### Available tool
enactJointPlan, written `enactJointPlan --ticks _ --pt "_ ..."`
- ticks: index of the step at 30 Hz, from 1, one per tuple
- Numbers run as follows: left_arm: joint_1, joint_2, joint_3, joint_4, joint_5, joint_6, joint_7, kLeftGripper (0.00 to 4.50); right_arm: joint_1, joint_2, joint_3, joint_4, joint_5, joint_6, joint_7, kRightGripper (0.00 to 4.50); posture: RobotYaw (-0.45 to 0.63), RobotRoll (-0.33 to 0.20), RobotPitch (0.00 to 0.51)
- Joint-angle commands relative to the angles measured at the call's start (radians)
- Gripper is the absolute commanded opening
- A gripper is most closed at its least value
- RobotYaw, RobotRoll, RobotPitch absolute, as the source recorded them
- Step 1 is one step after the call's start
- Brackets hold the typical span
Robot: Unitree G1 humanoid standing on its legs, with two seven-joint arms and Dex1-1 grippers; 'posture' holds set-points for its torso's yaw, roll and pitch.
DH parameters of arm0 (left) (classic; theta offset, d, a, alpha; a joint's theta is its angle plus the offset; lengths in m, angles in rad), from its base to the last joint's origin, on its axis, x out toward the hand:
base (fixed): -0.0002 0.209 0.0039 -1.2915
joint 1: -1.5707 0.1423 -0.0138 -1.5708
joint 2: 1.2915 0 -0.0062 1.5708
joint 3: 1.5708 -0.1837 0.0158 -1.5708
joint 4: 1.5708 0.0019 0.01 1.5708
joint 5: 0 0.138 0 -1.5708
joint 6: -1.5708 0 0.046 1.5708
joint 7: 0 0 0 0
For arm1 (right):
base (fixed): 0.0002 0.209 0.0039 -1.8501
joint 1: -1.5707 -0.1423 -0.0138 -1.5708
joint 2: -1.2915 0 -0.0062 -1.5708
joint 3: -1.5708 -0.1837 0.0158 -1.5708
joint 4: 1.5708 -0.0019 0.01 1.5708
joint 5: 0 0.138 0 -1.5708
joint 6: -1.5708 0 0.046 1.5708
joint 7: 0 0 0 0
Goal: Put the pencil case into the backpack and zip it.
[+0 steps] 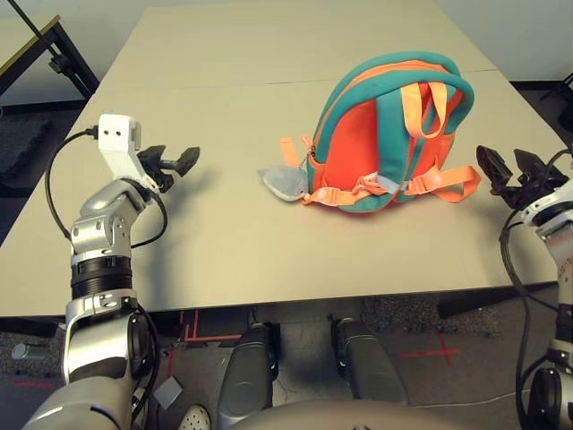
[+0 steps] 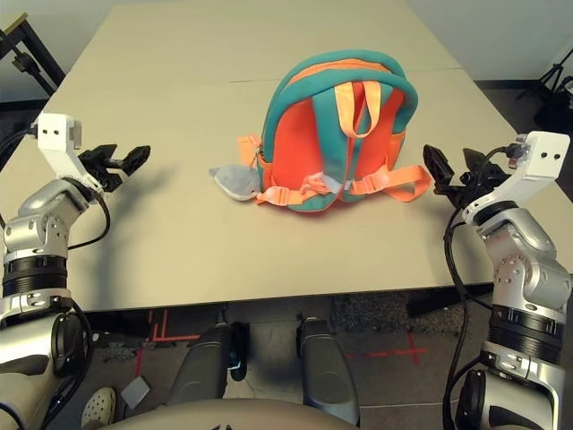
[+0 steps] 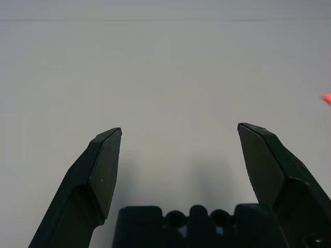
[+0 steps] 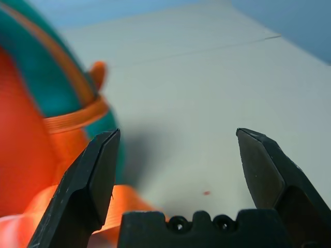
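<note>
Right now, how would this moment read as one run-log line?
backpack: upright on table | left hand: open, empty | right hand: open, beside backpack

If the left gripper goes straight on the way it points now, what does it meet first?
Probably the table: the wrist view shows bare surface ahead of the left gripper, though its height above is unclear.

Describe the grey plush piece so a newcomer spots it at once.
On the table stands the orange-and-teal backpack. At its lower corner nearest the left gripper lies the small grey plush piece, the only grey, rounded thing beside flat orange straps.
</note>
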Motion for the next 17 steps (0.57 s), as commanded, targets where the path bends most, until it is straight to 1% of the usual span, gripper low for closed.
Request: enactJointPlan --ticks 1,8,13,17 --pt "0.026 -0.005 0.027 0.019 -0.007 -0.05 0.049 4.5 -0.004 0.001 -0.013 0.048 -0.027 -0.061 -0.005 4.43 -0.07 0.0 0.159" --pt "0.043 0.011 0.03 0.071 -0.002 -0.104 0.083 4.5 0.01 0.014 -0.011 0.079 -0.04 -0.117 -0.009 4.43 -0.07 0.0 0.168" --pt "0.04 0.015 0.026 0.097 -0.001 -0.127 0.095 4.5 0.023 0.025 -0.011 0.077 -0.038 -0.133 -0.016 4.43 -0.07 0.0 0.161" --pt "0.03 0.02 0.028 0.134 0.0 -0.151 0.104 4.5 0.014 0.027 -0.006 0.09 -0.042 -0.144 -0.016 4.43 -0.07 0.0 0.154"
